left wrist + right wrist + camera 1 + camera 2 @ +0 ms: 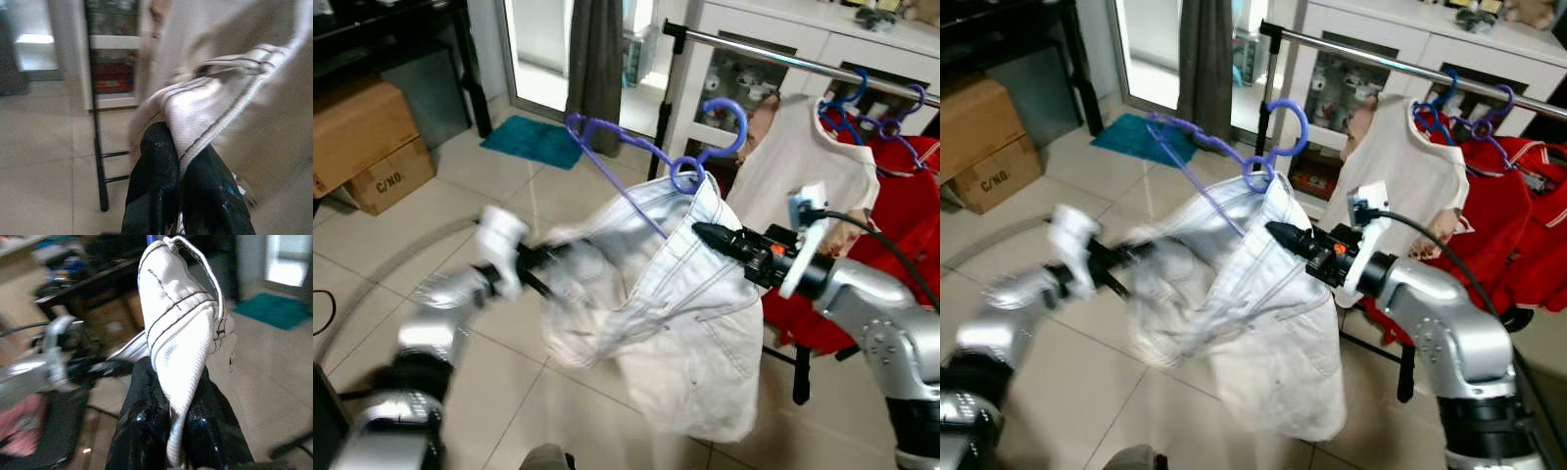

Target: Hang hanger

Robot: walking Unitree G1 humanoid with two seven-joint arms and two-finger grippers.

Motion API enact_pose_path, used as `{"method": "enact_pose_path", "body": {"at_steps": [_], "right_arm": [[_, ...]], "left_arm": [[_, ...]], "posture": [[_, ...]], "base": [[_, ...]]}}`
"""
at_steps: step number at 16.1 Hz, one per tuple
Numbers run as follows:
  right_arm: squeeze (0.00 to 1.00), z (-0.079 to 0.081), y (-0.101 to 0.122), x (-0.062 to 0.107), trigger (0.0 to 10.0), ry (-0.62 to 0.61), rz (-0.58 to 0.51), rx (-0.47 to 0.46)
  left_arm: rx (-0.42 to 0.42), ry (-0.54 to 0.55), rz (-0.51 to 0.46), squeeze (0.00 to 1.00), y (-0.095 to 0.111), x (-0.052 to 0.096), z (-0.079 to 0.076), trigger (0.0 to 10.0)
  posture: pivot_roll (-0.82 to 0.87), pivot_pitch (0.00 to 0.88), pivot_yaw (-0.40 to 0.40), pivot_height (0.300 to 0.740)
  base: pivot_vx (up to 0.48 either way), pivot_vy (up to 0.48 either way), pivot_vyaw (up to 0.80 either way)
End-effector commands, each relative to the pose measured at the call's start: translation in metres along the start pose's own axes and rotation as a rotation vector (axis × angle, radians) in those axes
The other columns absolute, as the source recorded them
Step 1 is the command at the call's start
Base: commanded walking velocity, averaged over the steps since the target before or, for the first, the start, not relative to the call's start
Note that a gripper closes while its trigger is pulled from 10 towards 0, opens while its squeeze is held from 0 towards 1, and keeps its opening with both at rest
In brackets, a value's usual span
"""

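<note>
**Operator:** What does the hanger look like?

**Helper:** Your purple hanger (636, 147) is thin plastic with a curly hook. Pale, washed-out jeans (675, 323) hang from it, bunched and floppy. You hold it up in the air, near the metal rail (803, 64) but not on it.

**Operator:** And my grippers?

**Helper:** Your right gripper (178, 396) pinches a white fold of the waistband. Your left gripper (181, 166) pinches a seamed edge of the jeans. On the rail you can see a white shirt (793, 166) and red clothes (891, 225).
</note>
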State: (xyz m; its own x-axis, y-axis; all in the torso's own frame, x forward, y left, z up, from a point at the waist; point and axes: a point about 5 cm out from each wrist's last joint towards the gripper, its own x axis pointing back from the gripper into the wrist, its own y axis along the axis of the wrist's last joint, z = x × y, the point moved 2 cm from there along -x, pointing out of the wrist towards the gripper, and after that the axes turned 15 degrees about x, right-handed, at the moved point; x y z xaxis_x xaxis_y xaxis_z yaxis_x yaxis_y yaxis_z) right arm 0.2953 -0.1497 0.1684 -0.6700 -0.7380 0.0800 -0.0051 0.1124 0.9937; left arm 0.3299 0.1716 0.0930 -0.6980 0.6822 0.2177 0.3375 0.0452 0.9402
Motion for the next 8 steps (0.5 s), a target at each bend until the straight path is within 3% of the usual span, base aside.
{"method": "enact_pose_path", "body": {"at_steps": [1,2,3,4,6,8], "right_arm": [[0.0,-0.006,0.01,-0.002,0.0,-0.052,-0.02,0.058],[0.0,-0.005,0.009,-0.005,0.0,-0.061,-0.01,0.071],[0.0,-0.002,0.008,-0.007,0.0,-0.062,-0.008,0.075],[0.0,-0.002,0.007,-0.008,0.0,-0.063,-0.008,0.076],[0.0,-0.003,0.007,-0.009,0.0,-0.089,-0.002,0.079],[0.0,-0.006,0.006,-0.009,0.0,-0.102,0.022,0.108]], "left_arm": [[-0.072,-0.058,-0.016,0.0,0.014,-0.007,-0.015,0.0],[-0.106,-0.055,-0.011,0.0,0.015,-0.007,-0.02,0.0],[-0.149,-0.036,-0.04,0.06,0.022,-0.004,-0.021,10.0],[-0.169,-0.018,-0.062,1.0,0.027,-0.002,-0.02,10.0],[-0.262,0.001,-0.042,1.0,0.031,0.012,-0.014,10.0],[-0.283,0.019,-0.005,1.0,0.03,0.026,-0.007,10.0]], "posture": [[0.03,0.0,-0.07,0.74],[0.03,0.0,-0.066,0.74],[0.03,0.0,-0.064,0.74],[0.03,0.0,-0.064,0.74],[0.04,0.0,-0.066,0.74],[0.04,0.0,-0.068,0.74]], "base": [[0.0,0.0,0.0],[0.0,0.0,0.0],[0.0,0.0,0.0],[0.0,0.0,0.0],[0.0,0.0,0.0],[0.0,0.0,0.0]]}}
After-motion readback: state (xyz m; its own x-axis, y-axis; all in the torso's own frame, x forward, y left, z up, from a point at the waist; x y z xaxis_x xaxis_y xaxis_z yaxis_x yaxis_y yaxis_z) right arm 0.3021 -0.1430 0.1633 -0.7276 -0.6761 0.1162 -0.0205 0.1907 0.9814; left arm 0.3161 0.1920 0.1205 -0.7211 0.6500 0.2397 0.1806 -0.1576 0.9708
